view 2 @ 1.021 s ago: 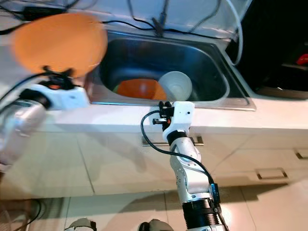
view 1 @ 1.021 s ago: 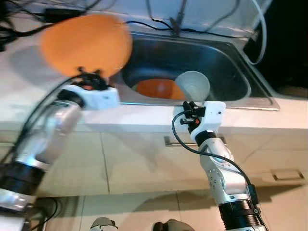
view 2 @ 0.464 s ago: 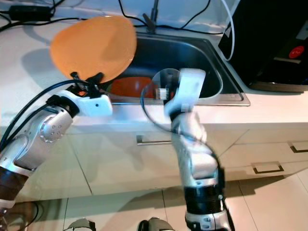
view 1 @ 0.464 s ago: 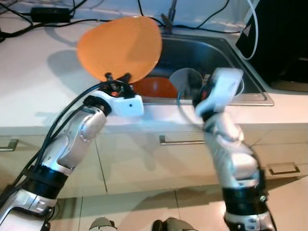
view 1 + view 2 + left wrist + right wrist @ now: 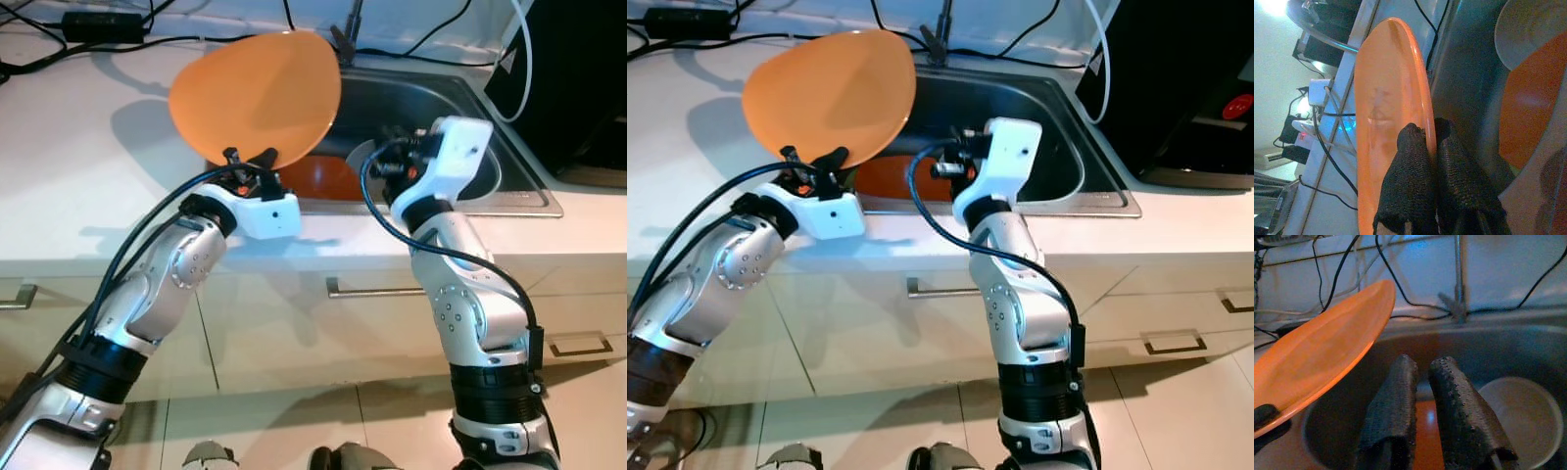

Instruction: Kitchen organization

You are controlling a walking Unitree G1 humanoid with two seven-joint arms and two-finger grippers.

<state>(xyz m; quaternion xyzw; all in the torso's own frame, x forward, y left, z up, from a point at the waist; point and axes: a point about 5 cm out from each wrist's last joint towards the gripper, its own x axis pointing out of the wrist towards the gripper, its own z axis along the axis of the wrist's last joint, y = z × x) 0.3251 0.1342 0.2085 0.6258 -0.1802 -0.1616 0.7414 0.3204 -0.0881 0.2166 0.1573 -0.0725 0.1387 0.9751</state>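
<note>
Two hands up | left hand [image 5: 247, 162] pinches orange plate [image 5: 257, 98] rim over sink [image 5: 509, 171] edge | right hand [image 5: 1418, 406] empty, fingers slightly parted | next: likely move plate further over sink.

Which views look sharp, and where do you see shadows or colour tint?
Left eye view: sharp, the orange plate casts a soft shadow on the counter. Left wrist view: bluish tint, bright glare in one corner, left tool clamped on the plate rim. Right wrist view: dim, bluish, right tool over the sink.
</note>
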